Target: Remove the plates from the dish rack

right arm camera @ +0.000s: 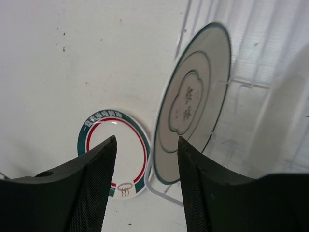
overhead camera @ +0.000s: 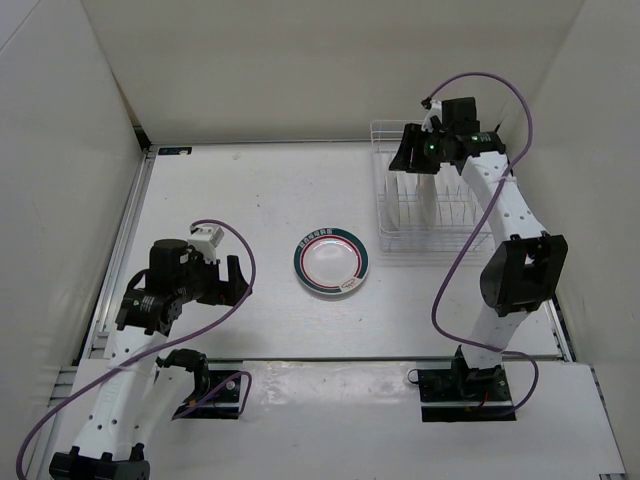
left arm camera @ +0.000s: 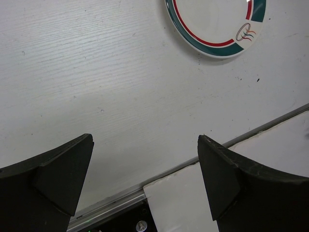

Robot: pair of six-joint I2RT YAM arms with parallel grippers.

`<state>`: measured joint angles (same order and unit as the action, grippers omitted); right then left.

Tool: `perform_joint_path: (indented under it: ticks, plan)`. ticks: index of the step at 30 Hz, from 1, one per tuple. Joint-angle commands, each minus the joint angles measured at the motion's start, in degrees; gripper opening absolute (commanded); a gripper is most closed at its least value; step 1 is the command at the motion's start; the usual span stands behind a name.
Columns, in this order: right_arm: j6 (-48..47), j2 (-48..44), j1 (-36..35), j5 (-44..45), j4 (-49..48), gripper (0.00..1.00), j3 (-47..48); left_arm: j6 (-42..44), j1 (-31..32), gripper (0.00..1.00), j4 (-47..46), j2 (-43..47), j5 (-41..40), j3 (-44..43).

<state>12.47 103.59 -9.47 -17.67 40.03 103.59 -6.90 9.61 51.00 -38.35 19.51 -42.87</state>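
Right gripper (right arm camera: pixel 146 141): spread, empty, above rack (overhead camera: pixel 400 232). Grey-motif plate (right arm camera: pixel 190 101): upright in rack, just below gripper, offset to one side of jaw gap. Ringed plate (overhead camera: pixel 331 262): flat on worktop (overhead camera: pixel 230 190). Left gripper (left arm camera: pixel 145 139): spread, well apart.

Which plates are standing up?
The grey-motif plate and another beside it, upright in the dish rack; the green-and-red rimmed plate lies flat on the table.

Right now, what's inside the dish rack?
Two upright plates, one with a grey centre motif. The right gripper covers part of the dish rack from above, so anything beneath is hidden.
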Motion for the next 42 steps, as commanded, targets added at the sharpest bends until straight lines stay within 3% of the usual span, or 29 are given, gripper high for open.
perform_joint_path:
  ticks: [1, 10, 15, 22, 26, 36, 42]
  plan:
    - [-0.3, -2.3, -1.9, -2.9, -4.3, 0.57, -3.4, 0.3, 0.2, 1.0, 0.0, -0.1, 0.7, -0.4]
    - [-2.6, 1.3, -4.8, 2.8, -3.1, 0.57, -2.0, 0.2, 0.3, 1.0, 0.1, 0.2, 0.5, -0.3]
    - [-3.2, 2.7, -5.0, 8.0, -2.9, 0.52, -1.3, 0.2, 0.4, 1.0, 0.1, 0.0, 0.3, -0.3]
    - [-3.4, 4.9, -4.9, 12.2, -2.5, 0.39, 1.6, 0.4, 0.2, 1.0, 0.1, 0.1, 0.5, -0.3]
    - [-3.0, 5.9, -5.0, 12.8, -1.8, 0.23, 4.8, 0.3, 0.2, 1.0, 0.1, -0.1, 0.0, -0.4]
    - [-3.8, 6.9, -4.9, 13.5, 2.2, 0.05, 12.2, 0.2, 0.2, 1.0, 0.0, -0.4, 0.1, -0.5]
    - [-4.6, 6.7, -4.8, 14.0, 5.6, 0.01, 17.2, 0.3, 0.4, 1.0, 0.1, -0.5, 0.1, -0.3]
